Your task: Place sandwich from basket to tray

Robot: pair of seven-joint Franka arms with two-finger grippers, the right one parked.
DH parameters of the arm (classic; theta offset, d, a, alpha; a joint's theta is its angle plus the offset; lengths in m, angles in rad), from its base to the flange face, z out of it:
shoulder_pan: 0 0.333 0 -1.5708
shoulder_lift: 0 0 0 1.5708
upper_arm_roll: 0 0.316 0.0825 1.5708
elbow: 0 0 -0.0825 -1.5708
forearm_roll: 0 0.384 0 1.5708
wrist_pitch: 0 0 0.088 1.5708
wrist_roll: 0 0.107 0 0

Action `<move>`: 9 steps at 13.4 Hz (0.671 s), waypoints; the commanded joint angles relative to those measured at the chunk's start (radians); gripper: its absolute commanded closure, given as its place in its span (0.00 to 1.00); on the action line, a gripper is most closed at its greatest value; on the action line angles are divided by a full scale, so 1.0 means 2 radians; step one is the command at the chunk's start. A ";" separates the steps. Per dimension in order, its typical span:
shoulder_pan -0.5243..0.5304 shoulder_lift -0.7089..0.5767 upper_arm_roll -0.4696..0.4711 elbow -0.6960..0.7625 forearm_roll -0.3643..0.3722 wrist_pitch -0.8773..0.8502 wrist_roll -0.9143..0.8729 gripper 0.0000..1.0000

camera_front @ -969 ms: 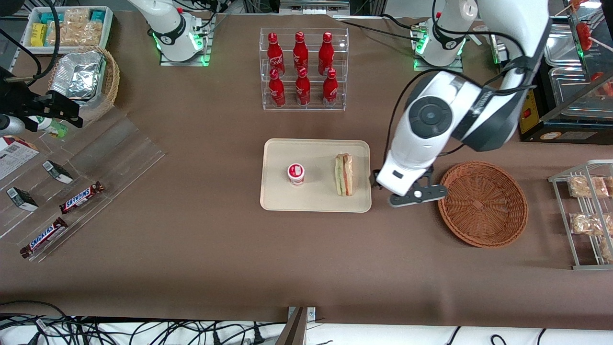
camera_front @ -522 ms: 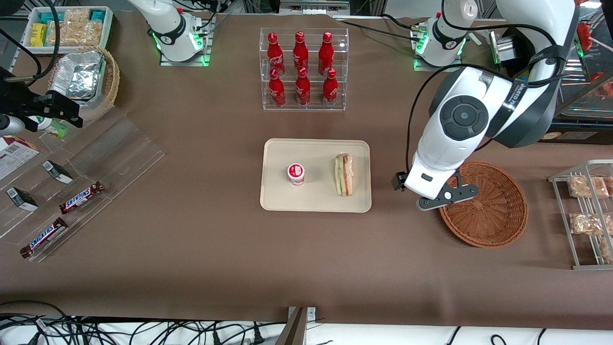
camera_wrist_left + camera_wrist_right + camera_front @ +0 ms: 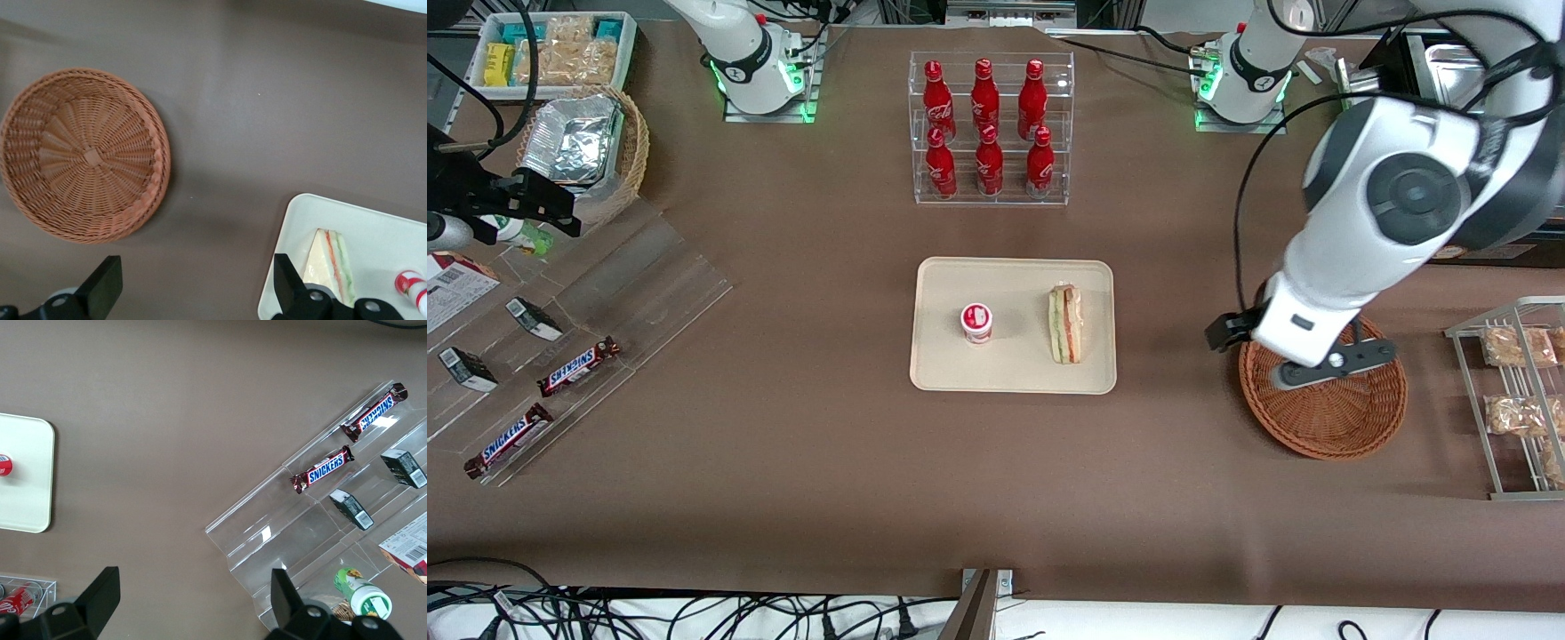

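Note:
The sandwich, a wrapped wedge with green and red filling, lies on the cream tray, on the side of the tray toward the basket. The reddish-brown wicker basket lies empty toward the working arm's end of the table. My left gripper hangs above the basket's rim on the side toward the tray. In the left wrist view its fingers stand wide apart, so the gripper is open with only brown tabletop between them. That view also shows the basket, the tray and the sandwich.
A small white cup with a red lid stands on the tray beside the sandwich. A clear rack of red bottles stands farther from the camera. A metal rack of bagged snacks lies beside the basket. Snickers bars lie toward the parked arm's end.
My left gripper has moved, empty, from beside the tray's edge to above the basket's rim. The sandwich and cup have stayed in place on the tray.

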 commanded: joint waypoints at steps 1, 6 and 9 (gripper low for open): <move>-0.004 -0.070 0.051 -0.056 -0.045 -0.014 0.081 0.00; 0.000 -0.127 0.103 -0.057 -0.073 -0.094 0.204 0.00; 0.003 -0.148 0.112 -0.057 -0.075 -0.114 0.249 0.00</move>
